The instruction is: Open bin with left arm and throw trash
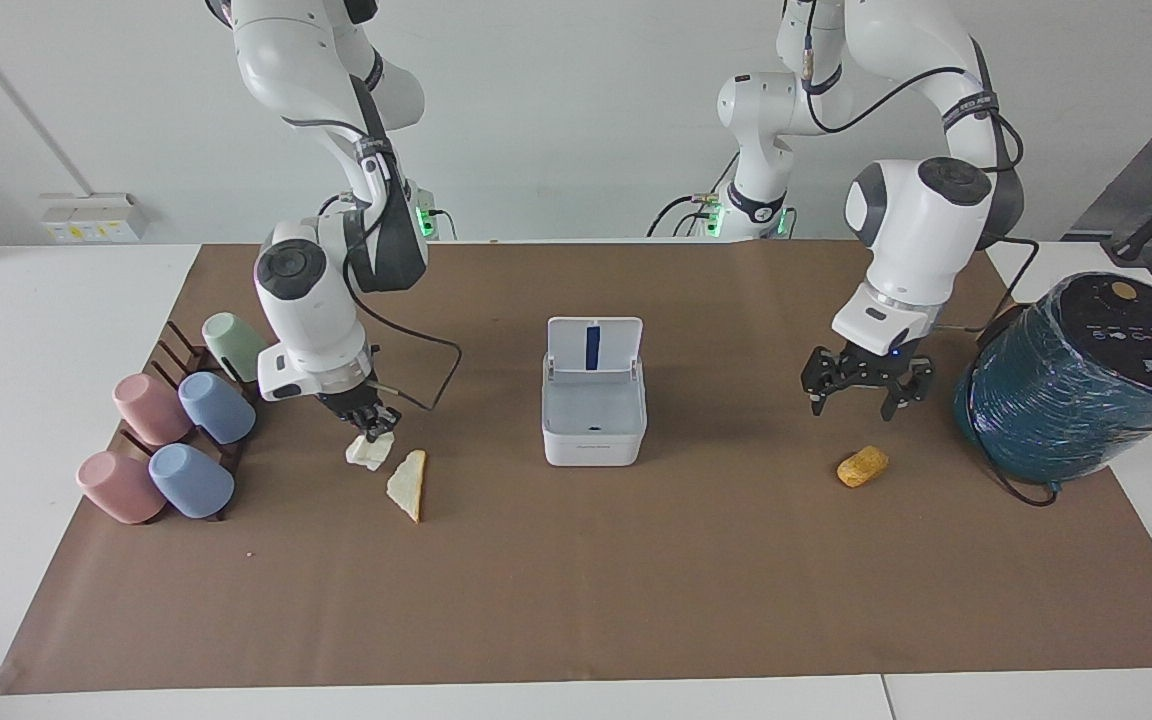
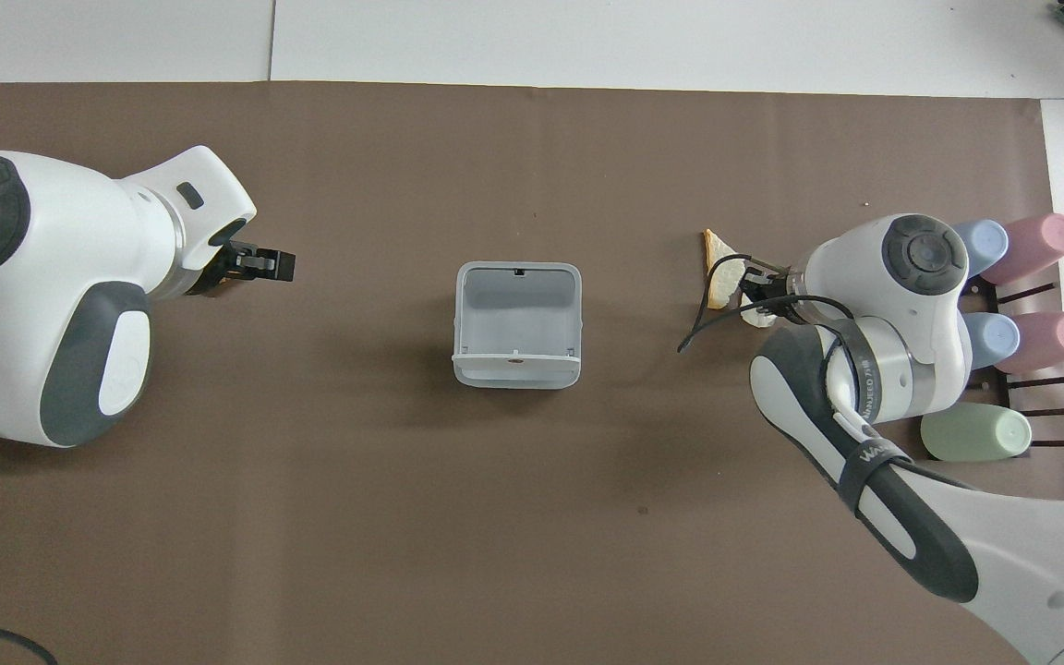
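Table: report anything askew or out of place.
The teal wrapped cylinder leans tilted at the left arm's end of the table, overhanging the brown mat. The bin stands open with nothing visible inside; three scraps remain outside it.

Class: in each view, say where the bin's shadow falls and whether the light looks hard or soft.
Facing view: a faint, soft-edged shadow lies on the brown paper beside the bin, toward the left arm's end. Overhead view: a blurred dark patch surrounds the bin. Soft, diffuse light; no glare.
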You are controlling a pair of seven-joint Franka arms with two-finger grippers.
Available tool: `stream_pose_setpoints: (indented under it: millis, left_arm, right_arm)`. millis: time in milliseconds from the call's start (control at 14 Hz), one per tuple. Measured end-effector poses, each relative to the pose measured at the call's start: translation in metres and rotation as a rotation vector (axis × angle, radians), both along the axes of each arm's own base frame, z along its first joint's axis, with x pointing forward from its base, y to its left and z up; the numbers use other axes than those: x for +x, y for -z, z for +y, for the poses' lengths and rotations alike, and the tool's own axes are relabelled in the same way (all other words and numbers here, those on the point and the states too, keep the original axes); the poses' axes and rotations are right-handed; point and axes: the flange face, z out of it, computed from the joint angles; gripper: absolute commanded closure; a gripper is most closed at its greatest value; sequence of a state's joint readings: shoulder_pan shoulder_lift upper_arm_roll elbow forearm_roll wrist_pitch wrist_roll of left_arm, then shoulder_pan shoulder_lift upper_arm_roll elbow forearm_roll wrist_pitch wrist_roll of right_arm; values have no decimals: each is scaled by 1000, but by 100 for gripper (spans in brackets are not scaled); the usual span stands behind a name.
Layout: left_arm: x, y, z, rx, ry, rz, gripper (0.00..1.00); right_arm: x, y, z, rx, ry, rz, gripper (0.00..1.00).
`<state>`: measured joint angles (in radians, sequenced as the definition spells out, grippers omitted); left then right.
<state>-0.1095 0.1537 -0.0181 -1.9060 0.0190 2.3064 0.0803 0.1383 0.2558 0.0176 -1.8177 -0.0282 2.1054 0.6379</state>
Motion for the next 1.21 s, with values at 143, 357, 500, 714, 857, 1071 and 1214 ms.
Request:
stream_pose_setpoints:
  millis: [143, 357, 500, 714, 857, 1071, 1214]
  left_arm:
    - [7, 19, 15, 13, 26, 13, 0]
    - [13, 52, 29, 32, 79, 51, 0]
    - [16, 68, 39, 42, 117, 60, 0]
    - [19, 96, 44, 48, 146, 71, 0]
    - [17, 115, 44, 51, 167, 89, 0]
    - [13, 126, 47, 57, 195, 94, 0]
    - [13, 128, 50, 60, 206, 91, 0]
  right_arm:
    - [1, -48, 34, 21, -53, -44, 100]
    - [-4, -84, 98, 129, -119, -98, 100]
    - [1, -99, 129, 223, -130, -170, 100]
    - [-5, -94, 188, 277, -106, -183, 100]
    - [-16, -83, 230, 292, -108, -156, 100]
    - [-31, -65, 262, 288, -141, -114, 100]
    - [-37, -54, 274, 280, -158, -88, 100]
